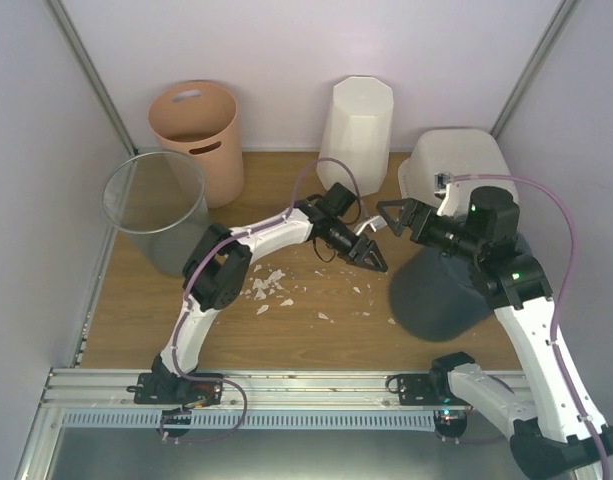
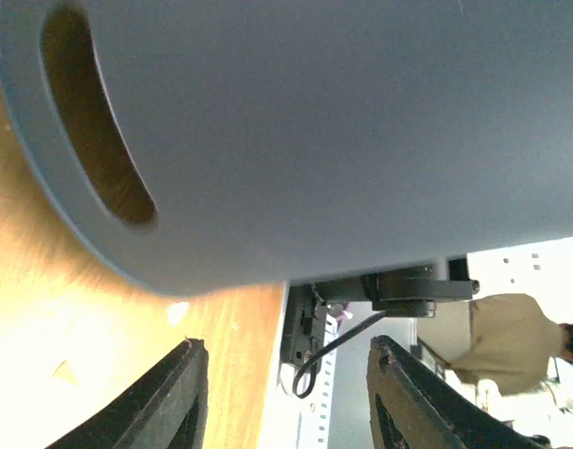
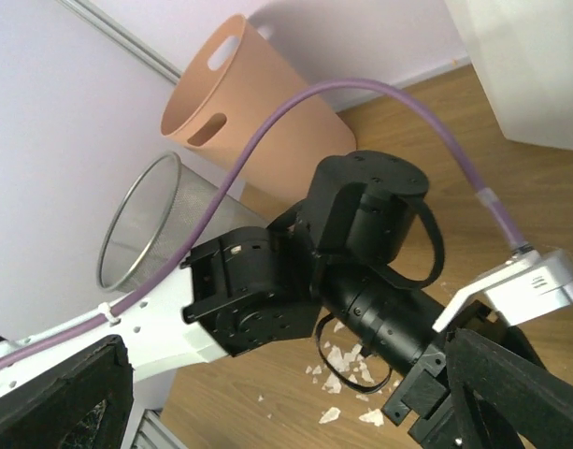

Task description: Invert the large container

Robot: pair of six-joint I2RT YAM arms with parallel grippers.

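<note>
Large container (image 1: 454,160) stood at the far right of the table (image 1: 136,320), close to the back wall and just right of the tall white faceted bin (image 1: 358,125). From overhead I saw only smooth white surface and could not tell which way up it sat. The right arm crossed in front of its near edge. Neither gripper was on it.

Left gripper (image 1: 376,262) reached out over mid-table. Its fingers (image 2: 179,402) were apart with nothing between them. The dark grey bin (image 2: 342,131) filled its wrist view, handle slot showing, rim above the wood. Overhead, that bin lay at near right, in front of the large container and under the right forearm. Tilted or on its side, I could not say.

Right gripper (image 1: 389,218) pointed left toward the left arm's wrist, spread wide, nothing clamped. The two grippers were near each other. They did not touch.

Peach bin (image 1: 198,135) was at far left, with the wire-mesh bin (image 1: 154,205) just in front of it. White scraps (image 1: 269,285) were scattered on the wood near the left arm's elbow.
</note>
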